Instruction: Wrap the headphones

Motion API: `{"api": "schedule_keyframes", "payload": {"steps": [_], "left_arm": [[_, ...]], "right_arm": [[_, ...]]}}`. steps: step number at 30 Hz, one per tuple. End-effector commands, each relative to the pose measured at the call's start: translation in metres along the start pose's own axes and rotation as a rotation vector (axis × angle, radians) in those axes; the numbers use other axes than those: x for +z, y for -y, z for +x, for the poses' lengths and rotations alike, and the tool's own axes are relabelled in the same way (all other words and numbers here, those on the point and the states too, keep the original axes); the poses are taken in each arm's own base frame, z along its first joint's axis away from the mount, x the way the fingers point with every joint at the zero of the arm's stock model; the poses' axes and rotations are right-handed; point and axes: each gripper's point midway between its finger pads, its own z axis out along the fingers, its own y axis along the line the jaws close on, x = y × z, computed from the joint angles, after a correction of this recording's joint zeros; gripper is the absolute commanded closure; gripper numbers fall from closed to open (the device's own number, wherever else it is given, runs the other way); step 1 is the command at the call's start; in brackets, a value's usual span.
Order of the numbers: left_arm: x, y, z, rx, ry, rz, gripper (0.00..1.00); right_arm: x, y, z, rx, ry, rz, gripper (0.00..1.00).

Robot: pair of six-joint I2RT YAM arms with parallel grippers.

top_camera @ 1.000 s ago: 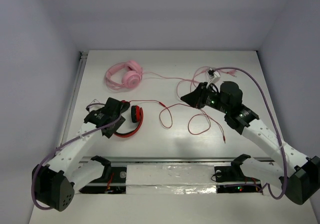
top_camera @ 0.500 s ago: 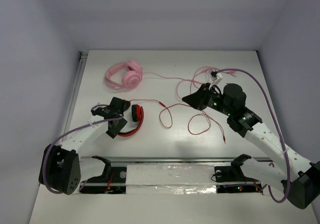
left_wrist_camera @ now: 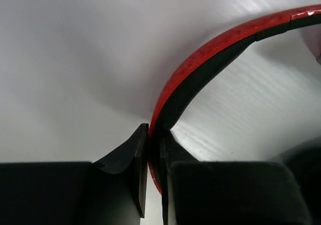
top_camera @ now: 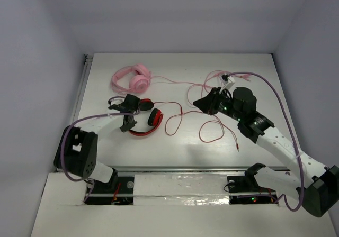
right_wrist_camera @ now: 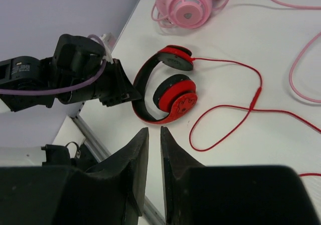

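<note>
Left fingers point(left_wrist_camera: 154, 140) clenched on black-and-red headband of red headphones point(top_camera: 155, 118). Headphones lie on desk point(top_camera: 175, 152), front-left, just beside left arm. Right fingers point(right_wrist_camera: 153, 134) nearly closed with a thin slit, nothing seen between them, raised above desk. Two headsets: red headphones, pink headphones point(top_camera: 132, 80). Two cords: red cable point(right_wrist_camera: 256, 92), pink cable point(right_wrist_camera: 293, 70).

We see the headphones point(right_wrist_camera: 174, 97) lying flat, their black headband point(left_wrist_camera: 210, 59) edged in red and standing on edge, the two red ear cups point(right_wrist_camera: 174, 57) close together, and the thin red cable point(right_wrist_camera: 259, 87) trailing away in loose, unwound loops
</note>
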Motion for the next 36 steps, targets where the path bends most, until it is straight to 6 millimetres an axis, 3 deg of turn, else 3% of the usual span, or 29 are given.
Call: {"api": "schedule_keyframes", "payload": {"steps": [1,4,7,8,11,16,19,22,23,24,26,29,32,36], "left_arm": [[0.012,0.000,-0.011,0.264,0.045,-0.052,0.98],[0.012,0.011,-0.017,0.305,0.058,-0.040,0.95],[0.012,0.022,-0.017,0.323,0.056,-0.007,0.76],[0.013,0.025,-0.015,0.321,0.051,0.009,0.62],[0.015,0.029,-0.006,0.324,0.020,0.049,0.49],[0.014,0.036,0.003,0.323,-0.004,0.088,0.48],[0.014,0.041,0.004,0.279,-0.004,0.117,0.51],[0.016,0.044,0.015,0.239,-0.024,0.160,0.57],[0.017,0.048,0.015,0.229,-0.018,0.179,0.68],[0.019,0.047,0.019,0.230,-0.031,0.183,0.75],[0.022,0.047,0.020,0.239,-0.036,0.172,0.97],[0.017,0.053,0.013,0.242,-0.022,0.194,1.00],[-0.013,0.074,-0.002,0.231,0.004,0.316,1.00],[-0.068,0.090,-0.044,0.234,0.123,0.434,1.00]], "right_arm": [[0.006,-0.002,-0.018,0.010,0.062,0.027,0.79],[0.012,0.001,-0.029,0.053,0.118,0.045,0.77],[0.017,0.001,-0.034,0.077,0.149,0.033,0.60],[0.018,0.001,-0.034,0.077,0.150,0.031,0.56],[0.018,-0.002,-0.039,0.066,0.175,0.015,0.49],[0.017,-0.010,-0.045,0.016,0.210,-0.041,0.42],[0.011,-0.016,-0.044,0.021,0.234,-0.084,0.41],[0.003,-0.024,-0.041,0.028,0.248,-0.133,0.49],[0.002,-0.024,-0.040,0.035,0.250,-0.138,0.67],[0.000,-0.024,-0.040,0.052,0.253,-0.138,0.80],[-0.001,-0.024,-0.036,0.061,0.242,-0.136,0.96],[0.003,-0.025,-0.030,0.042,0.188,-0.141,1.00],[0.004,-0.028,-0.021,-0.007,0.145,-0.171,1.00],[-0.003,-0.025,-0.016,-0.051,0.153,-0.168,0.97]]}}
